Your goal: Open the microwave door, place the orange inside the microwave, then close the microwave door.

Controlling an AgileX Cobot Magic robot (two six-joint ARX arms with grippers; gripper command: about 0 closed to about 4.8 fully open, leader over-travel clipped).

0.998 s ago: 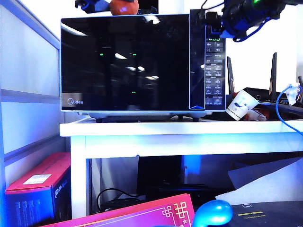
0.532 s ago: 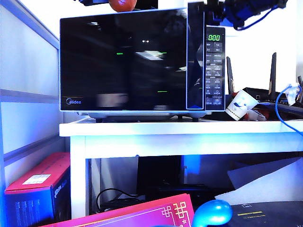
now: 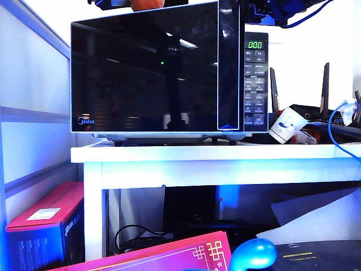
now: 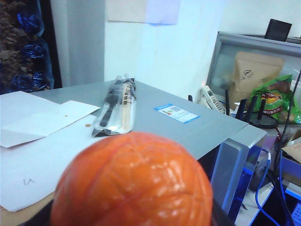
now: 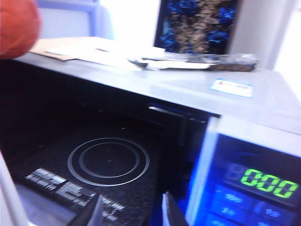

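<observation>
The microwave [image 3: 256, 84] stands on a white table, its display [image 3: 255, 44] reading 000. The microwave door [image 3: 146, 73] is swung partly out on its left hinge, the handle strip [image 3: 228, 68] nearest the camera. The right wrist view looks down into the dark cavity, whose floor [image 5: 108, 162] carries ring marks. My right gripper [image 3: 264, 8] [image 5: 132, 212] hovers just behind the door's free edge, fingers apart with only the cavity floor showing between them. My left gripper [image 3: 144, 3] [image 4: 134, 207] is above the microwave's top, shut on the orange [image 4: 134, 183] [image 3: 148, 3] [image 5: 16, 26].
Papers [image 4: 42, 127] and a wrapped chopstick packet [image 4: 117, 106] lie on the microwave's top. On the table [image 3: 225, 152], right of the microwave, are a tipped paper cup [image 3: 287, 125], a router [image 3: 324, 84] and a blue cable [image 3: 333, 130]. A partition [image 3: 34, 113] stands at the left.
The door has swung out toward the exterior camera. My right gripper has drawn back with it, uncovering the display. The orange and left gripper have risen slightly.
</observation>
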